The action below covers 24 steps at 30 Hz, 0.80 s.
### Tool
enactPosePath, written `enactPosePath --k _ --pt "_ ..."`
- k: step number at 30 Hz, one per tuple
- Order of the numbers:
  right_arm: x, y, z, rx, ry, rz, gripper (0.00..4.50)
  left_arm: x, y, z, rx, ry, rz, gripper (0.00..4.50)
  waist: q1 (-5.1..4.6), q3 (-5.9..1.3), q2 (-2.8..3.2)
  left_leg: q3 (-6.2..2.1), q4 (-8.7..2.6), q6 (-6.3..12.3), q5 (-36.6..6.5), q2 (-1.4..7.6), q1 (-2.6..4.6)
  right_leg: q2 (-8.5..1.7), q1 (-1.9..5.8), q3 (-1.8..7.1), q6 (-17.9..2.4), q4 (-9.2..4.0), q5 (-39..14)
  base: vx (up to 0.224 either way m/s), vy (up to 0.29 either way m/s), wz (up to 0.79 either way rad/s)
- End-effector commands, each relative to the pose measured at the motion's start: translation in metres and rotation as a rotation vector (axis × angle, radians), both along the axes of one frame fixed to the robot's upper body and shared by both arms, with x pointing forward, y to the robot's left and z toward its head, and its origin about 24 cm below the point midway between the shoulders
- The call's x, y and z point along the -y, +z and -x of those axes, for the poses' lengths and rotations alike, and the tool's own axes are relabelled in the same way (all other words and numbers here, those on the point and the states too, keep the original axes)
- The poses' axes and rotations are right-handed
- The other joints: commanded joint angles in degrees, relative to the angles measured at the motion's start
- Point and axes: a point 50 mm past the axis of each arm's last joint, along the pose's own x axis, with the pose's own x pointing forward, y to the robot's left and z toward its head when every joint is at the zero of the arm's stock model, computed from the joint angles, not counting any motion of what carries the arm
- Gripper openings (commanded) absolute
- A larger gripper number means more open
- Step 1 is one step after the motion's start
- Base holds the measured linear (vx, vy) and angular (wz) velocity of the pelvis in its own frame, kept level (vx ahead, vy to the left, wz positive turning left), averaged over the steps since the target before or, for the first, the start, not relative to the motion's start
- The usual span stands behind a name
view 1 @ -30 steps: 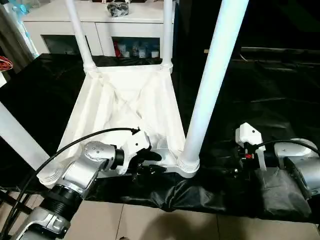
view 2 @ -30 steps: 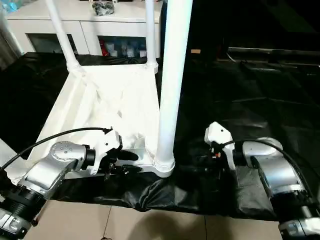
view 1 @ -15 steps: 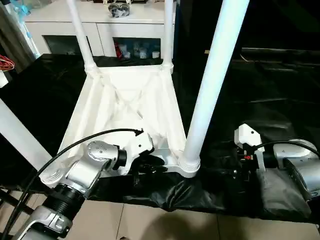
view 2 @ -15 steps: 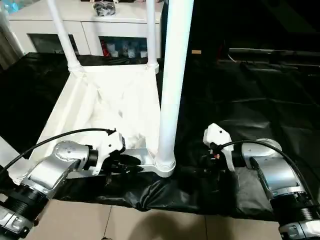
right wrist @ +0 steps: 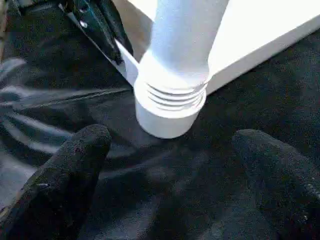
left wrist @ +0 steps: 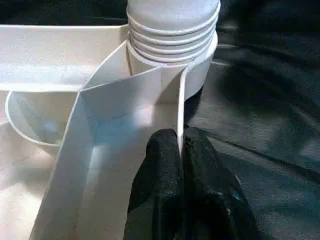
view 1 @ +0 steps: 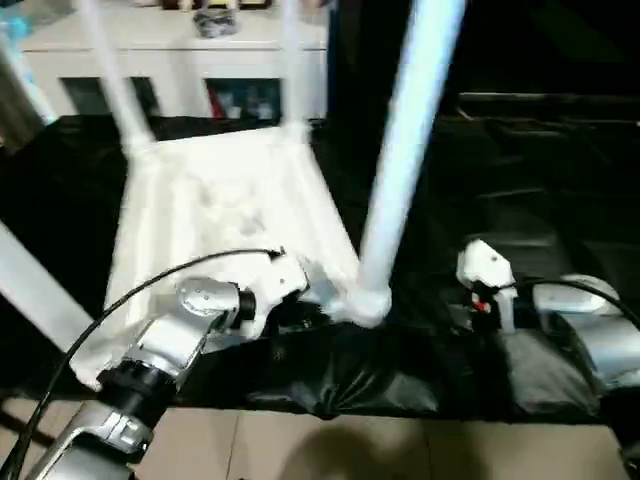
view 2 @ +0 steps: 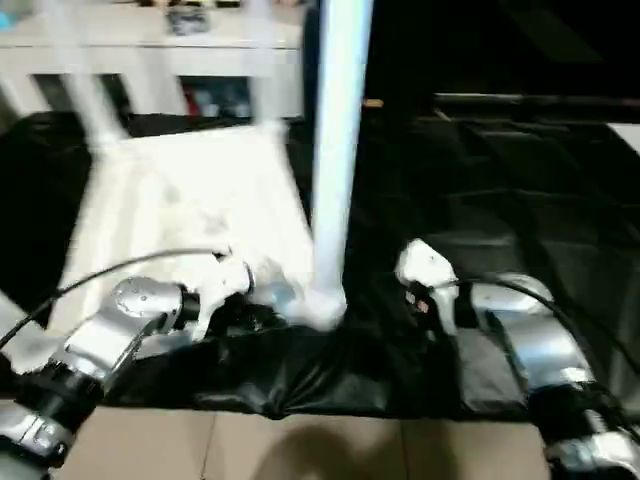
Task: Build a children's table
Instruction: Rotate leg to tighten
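Both head views smeared w/ motion blur: upright legs (view 1: 405, 150), white cabinet (view 1: 180, 60) at back & silver forearms all soft-edged. Wrist views sharp by comparison. Light comes from above, fairly bright; white plastic nearly blown out, ribbing on the overturned panel (view 1: 225, 205) washed flat. Black cloth (right wrist: 165, 185) on the tabletop shows soft sheen on its wrinkles, dark otherwise. Left tool (left wrist: 182, 150) fingers underexposed, little detail. Right wrist view: near fingers (right wrist: 75, 165) slightly soft.
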Motion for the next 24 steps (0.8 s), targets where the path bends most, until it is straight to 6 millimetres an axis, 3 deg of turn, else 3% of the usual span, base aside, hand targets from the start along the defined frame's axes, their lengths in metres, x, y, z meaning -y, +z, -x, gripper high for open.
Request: enactPosePath --k 1,2,9,11,12,13,14,15,22,23,24 --pt "-0.003 0.001 -0.004 0.025 -0.01 0.005 4.5 -0.015 0.005 -0.007 0.04 0.081 -0.014 0.02 0.64 -3.71 -1.12 -0.86 -3.93 2.45 -18.0 1.17 -0.12 -2.81 2.47 1.83 -6.8 -6.22 -29.8 0.0 0.0 0.0" --pt "-0.007 0.0 -0.008 0.045 -0.03 -0.007 4.5 -0.015 0.007 -0.007 0.049 0.06 0.009 0.02 0.55 -3.87 -1.3 -0.8 -3.92 2.93 -16.8 1.25 -0.22 -2.73 2.57 1.92 -8.1 -5.81 -26.6 0.0 0.0 0.0" --pt "-0.031 -0.007 -0.023 0.086 -0.086 -0.074 4.5 -0.009 0.008 0.003 0.038 -0.051 0.069 0.02 0.9 -4.55 -0.63 -0.31 -3.45 5.13 -10.4 1.62 -0.3 -2.61 2.73 2.12 -14.9 -4.03 -10.5 0.0 0.0 0.0" --pt "-0.036 -0.009 -0.023 0.08 -0.075 -0.082 4.5 -0.008 0.007 0.005 0.034 -0.061 0.079 0.02 1.17 -4.46 -0.52 -0.24 -3.46 5.28 -10.3 1.67 -0.25 -2.63 2.74 2.16 -15.3 -3.98 -10.0 0.0 0.0 0.0" --pt "-0.04 -0.011 -0.023 0.073 -0.066 -0.092 4.5 -0.007 0.007 0.006 0.032 -0.067 0.085 0.02 1.56 -4.44 -0.78 -0.21 -3.51 5.33 -10.2 1.79 -0.17 -2.71 2.81 2.2 -15.4 -3.83 -9.8 0.0 0.0 0.0" --pt "-0.04 -0.011 -0.023 0.073 -0.066 -0.092 4.5 -0.007 0.007 0.006 0.032 -0.067 0.085 0.02 1.72 -4.36 -0.65 -0.15 -3.56 5.23 -10.5 1.81 -0.14 -2.68 2.73 2.23 -15.4 -3.87 -10.2 0.0 0.0 0.0" --pt "-0.047 -0.014 -0.023 0.058 -0.048 -0.11 4.5 -0.004 0.007 0.008 0.028 -0.076 0.095 0.02 1.79 -4.4 -1.03 -0.16 -3.57 5.0 -11.0 1.86 -0.1 -2.8 2.79 2.27 -15.3 -3.77 -10.8 0.0 0.0 0.0" --pt "-0.05 -0.015 -0.023 0.048 -0.038 -0.114 4.5 -0.003 0.006 0.008 0.026 -0.079 0.096 0.02 1.89 -4.28 -0.88 -0.15 -3.63 4.86 -11.4 1.88 -0.07 -2.83 2.71 2.29 -15.1 -3.9 -11.5 0.0 0.0 0.0" --pt "-0.06 -0.021 -0.025 0.025 -0.021 -0.114 4.5 0.0 0.004 0.012 0.015 -0.101 0.102 0.02 1.93 -4.25 -1.11 -0.15 -3.68 4.13 -11.2 1.8 -0.17 -2.91 2.78 2.46 -13.7 -3.96 -13.7 0.0 0.0 0.0" --pt "-0.062 -0.022 -0.027 0.027 -0.021 -0.127 4.21 0.0 0.003 0.013 0.014 -0.105 0.103 0.0 1.92 -4.31 -1.08 -0.15 -3.63 4.18 -11.0 1.8 -0.2 -2.96 2.78 2.44 -13.8 -3.92 -13.4 0.0 0.0 0.0" --pt "-0.064 -0.022 -0.028 0.029 -0.024 -0.13 4.21 0.001 0.003 0.014 0.014 -0.106 0.103 0.0 1.91 -4.28 -1.0 -0.16 -3.67 4.24 -10.9 1.81 -0.19 -2.91 2.77 2.42 -13.9 -3.88 -13.1 0.0 0.0 0.0"
